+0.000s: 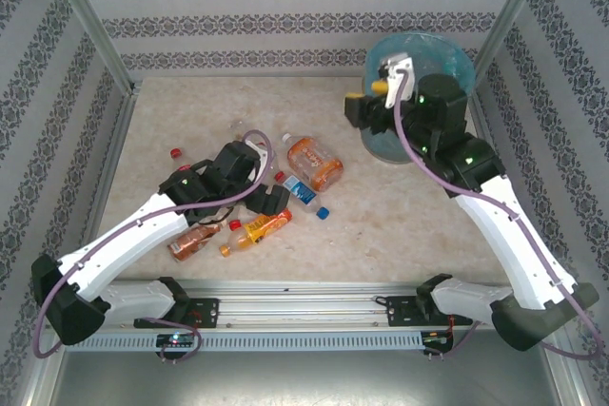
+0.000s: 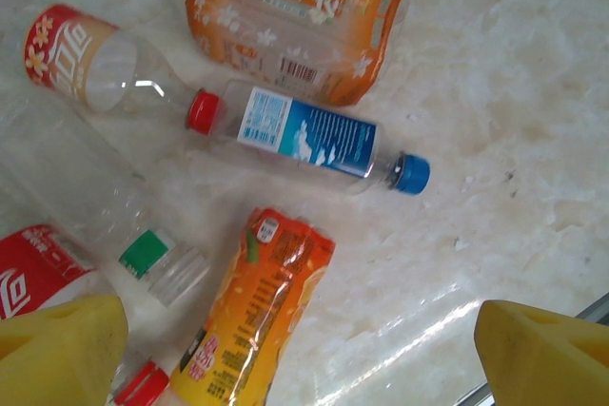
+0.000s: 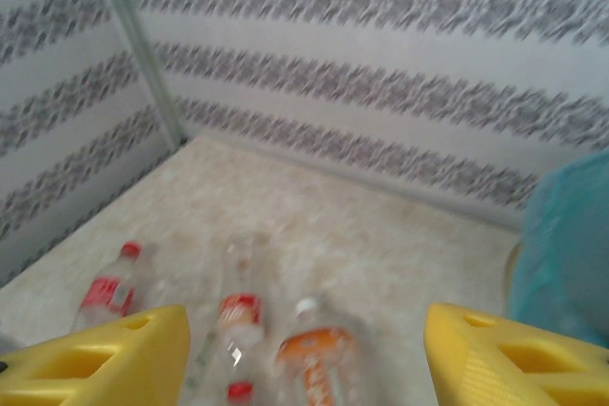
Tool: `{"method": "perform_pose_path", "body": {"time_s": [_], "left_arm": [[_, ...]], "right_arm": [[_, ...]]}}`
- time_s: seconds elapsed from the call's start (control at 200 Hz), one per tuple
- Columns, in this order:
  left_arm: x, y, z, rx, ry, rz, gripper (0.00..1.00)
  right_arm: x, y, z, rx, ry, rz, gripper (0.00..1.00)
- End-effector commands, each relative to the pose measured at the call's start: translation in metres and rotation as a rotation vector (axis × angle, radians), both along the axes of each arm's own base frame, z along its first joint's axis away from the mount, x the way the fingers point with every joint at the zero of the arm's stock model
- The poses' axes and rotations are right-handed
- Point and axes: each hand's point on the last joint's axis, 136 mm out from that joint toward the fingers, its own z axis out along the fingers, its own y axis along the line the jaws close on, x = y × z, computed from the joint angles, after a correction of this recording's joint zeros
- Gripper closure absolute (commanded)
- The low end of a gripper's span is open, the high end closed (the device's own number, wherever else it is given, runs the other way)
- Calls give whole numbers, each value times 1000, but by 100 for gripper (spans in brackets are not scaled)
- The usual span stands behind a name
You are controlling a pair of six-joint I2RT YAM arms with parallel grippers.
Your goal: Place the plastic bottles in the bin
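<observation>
Several plastic bottles (image 1: 314, 161), some perhaps under left arm (image 1: 143, 230)

The bin (image 1: 436, 47) stood at the table's (image 1: 400, 235) far right corner, with the right arm (image 1: 481, 187) reaching to its left rim. The left arm (image 1: 143, 230) hung over plastic bottles (image 1: 314, 161) scattered left of the table's middle, some lying near the near edge.

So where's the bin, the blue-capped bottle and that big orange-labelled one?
bin (image 1: 447, 54): top view, blue liner at its far side.
blue-capped bottle (image 2: 309, 132): left wrist view, middle of its blue-and-white label.
orange-labelled bottle (image 2: 285, 21): left wrist view, middle of its label.
</observation>
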Motion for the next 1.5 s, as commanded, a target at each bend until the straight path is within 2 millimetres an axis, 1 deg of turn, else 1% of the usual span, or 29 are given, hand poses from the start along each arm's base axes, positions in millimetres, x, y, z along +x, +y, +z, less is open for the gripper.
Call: {"method": "perform_pose_path", "body": {"time_s": [0.0, 0.095, 0.155, 0.31, 0.555, 0.734, 0.894, 1.024, 1.149, 1.294, 1.494], "left_arm": [[-12, 14, -17, 47, 34, -8, 6], [-17, 13, -30, 44, 57, -23, 7], [-20, 13, -40, 47, 78, -27, 8], [-28, 14, -69, 54, 144, -23, 11], [-35, 16, -106, 42, 187, 9, 13], [-39, 17, -130, 43, 222, 16, 13], [-42, 14, -147, 54, 262, 2, 16], [-43, 11, -159, 66, 285, -21, 17], [-43, 9, -165, 91, 300, -49, 17], [-44, 5, -169, 101, 332, -73, 19], [-46, 7, -170, 107, 343, -65, 20]], "right_arm": [[-25, 13, -15, 20, 49, 62, 34], [-39, 24, -34, 11, 82, 108, 34], [-46, 30, -51, 2, 122, 126, 35], [-57, 38, -88, 4, 211, 147, 36], [-65, 39, -151, -44, 330, 137, 37], [-70, 36, -187, -95, 379, 140, 37], [-70, 33, -216, -144, 427, 129, 37], [-69, 34, -230, -171, 459, 124, 37], [-66, 32, -235, -183, 465, 105, 37], [-65, 32, -236, -177, 477, 96, 38], [-66, 31, -234, -165, 476, 92, 38]]}}
